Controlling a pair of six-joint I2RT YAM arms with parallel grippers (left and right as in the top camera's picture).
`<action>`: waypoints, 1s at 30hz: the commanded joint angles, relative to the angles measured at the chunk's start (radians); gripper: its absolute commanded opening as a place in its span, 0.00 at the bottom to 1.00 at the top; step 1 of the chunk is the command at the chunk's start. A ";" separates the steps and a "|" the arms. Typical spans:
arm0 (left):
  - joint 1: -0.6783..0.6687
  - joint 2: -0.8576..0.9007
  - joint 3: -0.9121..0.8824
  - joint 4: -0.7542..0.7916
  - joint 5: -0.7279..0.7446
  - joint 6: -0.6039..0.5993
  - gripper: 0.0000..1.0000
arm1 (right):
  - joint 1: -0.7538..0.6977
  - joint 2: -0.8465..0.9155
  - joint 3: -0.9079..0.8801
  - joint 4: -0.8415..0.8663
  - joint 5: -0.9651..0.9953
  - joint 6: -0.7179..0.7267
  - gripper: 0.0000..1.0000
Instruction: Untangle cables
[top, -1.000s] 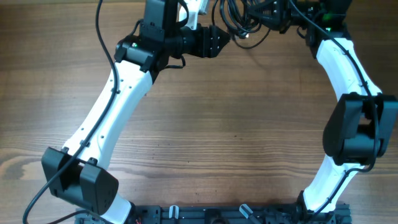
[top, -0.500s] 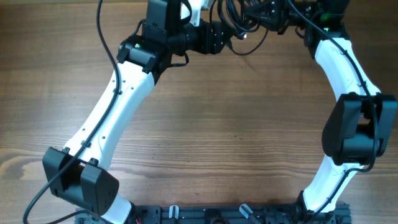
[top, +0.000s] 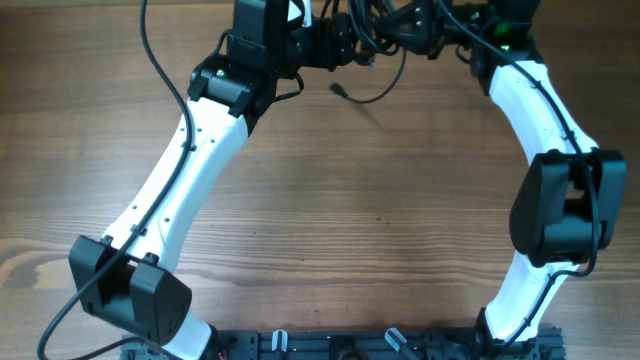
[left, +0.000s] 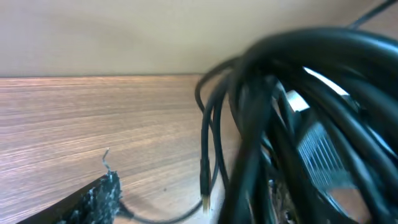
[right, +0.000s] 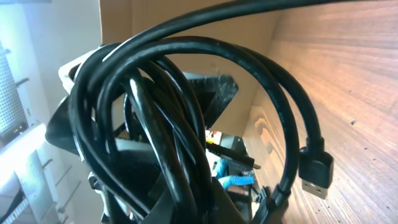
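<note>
The cables (top: 385, 25) are a knotted black bundle held off the table at the far edge, between my two grippers. My right gripper (top: 432, 22) is shut on the bundle, which fills the right wrist view (right: 161, 124) with a USB plug (right: 315, 176) hanging at the right. My left gripper (top: 345, 45) is open right against the bundle's left side. In the left wrist view the bundle (left: 298, 124) looms blurred at the right. One finger (left: 99, 196) shows at the lower left. The other finger is hidden. One loose cord end (top: 338, 90) hangs above the table.
A thicker black wire (top: 160, 70) runs along the left arm from the table's far edge. The arm bases and a black rail (top: 340, 345) sit at the near edge. The table's back edge meets a wall (left: 124, 37) just behind the bundle.
The left gripper has moved toward the far edge to the bundle. The bundle has shifted slightly left. One cord end has dropped out and now hangs below it.
</note>
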 joint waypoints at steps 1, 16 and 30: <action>0.003 0.019 0.004 0.005 -0.053 -0.018 0.57 | 0.025 -0.006 0.012 0.010 -0.063 -0.024 0.04; 0.032 0.019 0.004 -0.212 -0.052 -0.016 0.04 | -0.023 -0.005 -0.008 -0.148 0.064 -0.312 0.21; 0.032 0.025 0.004 -0.379 -0.031 -0.022 0.04 | -0.062 -0.023 -0.007 -0.910 0.635 -0.846 0.58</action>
